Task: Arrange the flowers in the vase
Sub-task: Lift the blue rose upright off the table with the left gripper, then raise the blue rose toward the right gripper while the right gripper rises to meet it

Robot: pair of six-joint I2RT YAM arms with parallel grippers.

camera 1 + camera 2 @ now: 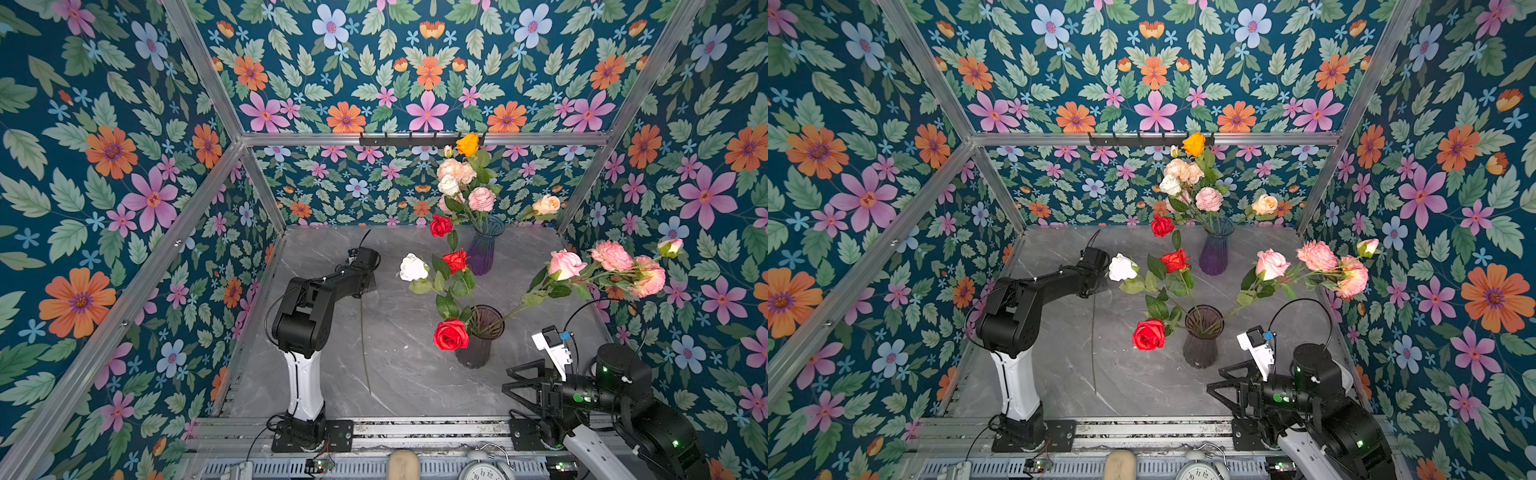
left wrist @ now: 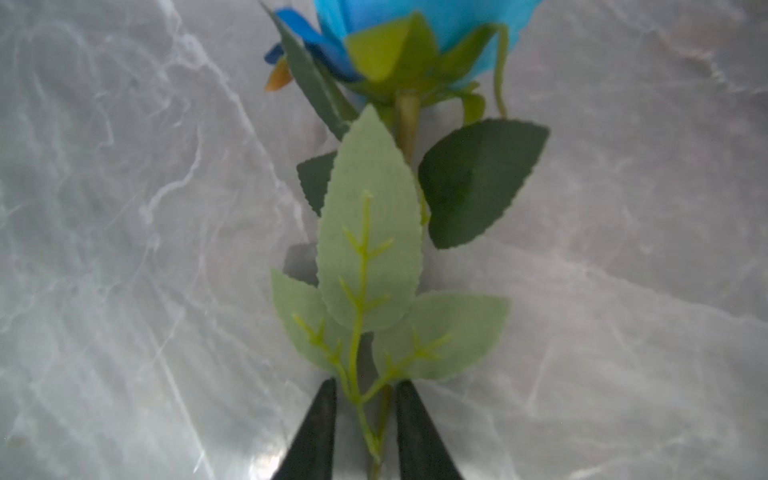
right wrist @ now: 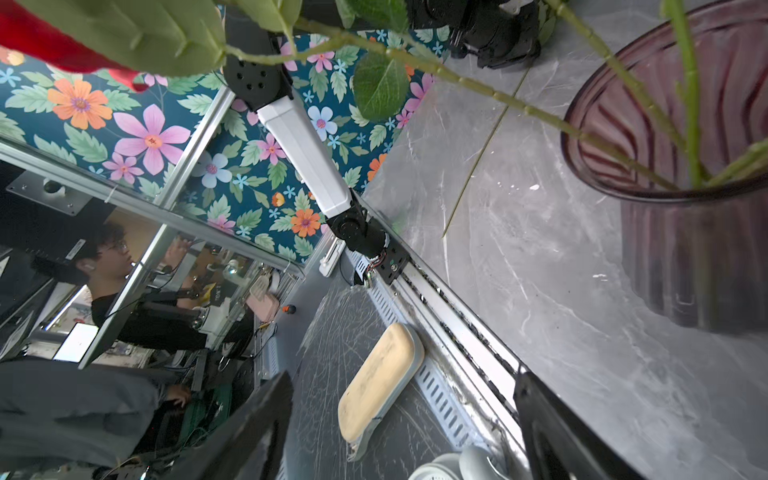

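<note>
Lying within left gripper: rose stem

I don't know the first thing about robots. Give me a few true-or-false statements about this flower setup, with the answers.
1. Two vases stand on the table, a purple vase and a dark vase, and both have flowers in them. True.
2. The stem between the left gripper fingers belongs to a red rose. False: it belongs to a blue rose.
3. The right gripper is carrying a flower. False: its jaws are wide open with nothing between them.
4. An orange bloom tops the bunch in the purple vase. True.
</note>
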